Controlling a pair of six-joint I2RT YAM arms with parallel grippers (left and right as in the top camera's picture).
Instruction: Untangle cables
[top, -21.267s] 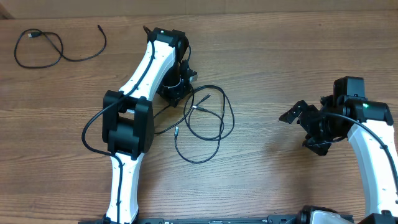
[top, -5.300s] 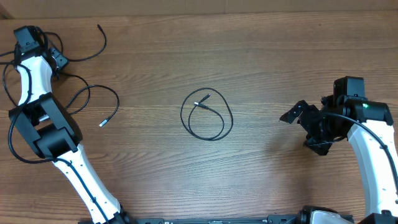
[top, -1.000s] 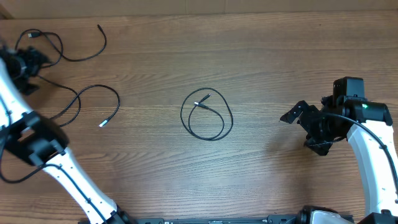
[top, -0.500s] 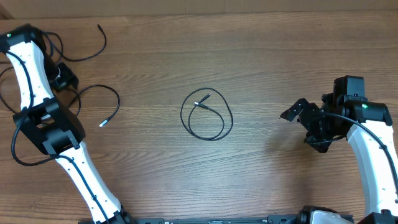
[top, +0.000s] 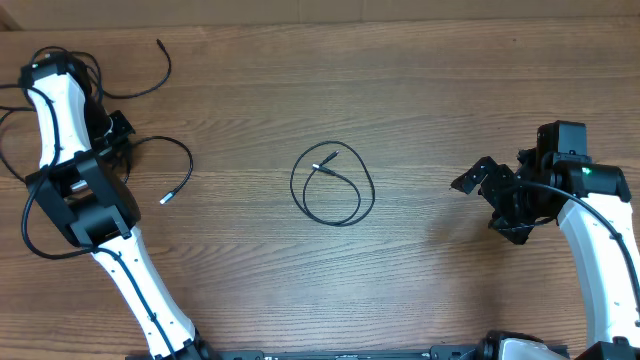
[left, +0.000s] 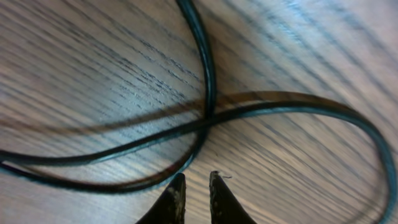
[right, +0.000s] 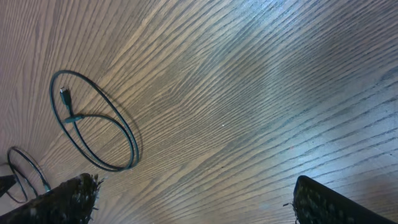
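1. Three cables (top: 333, 186) lie on the bench (top: 450, 100): one looped centrally, two far left.
2. Left end effector (left: 194, 186) is nearly together, empty, beside a cable crossing.
3. Right end effector (top: 490, 205) gapes, empty.

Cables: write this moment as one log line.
left gripper: nearly closed, empty, by cable crossing | right gripper: open | centre cable: looped

looped cable (top: 322, 167): centre | other cables (top: 189, 163): far left
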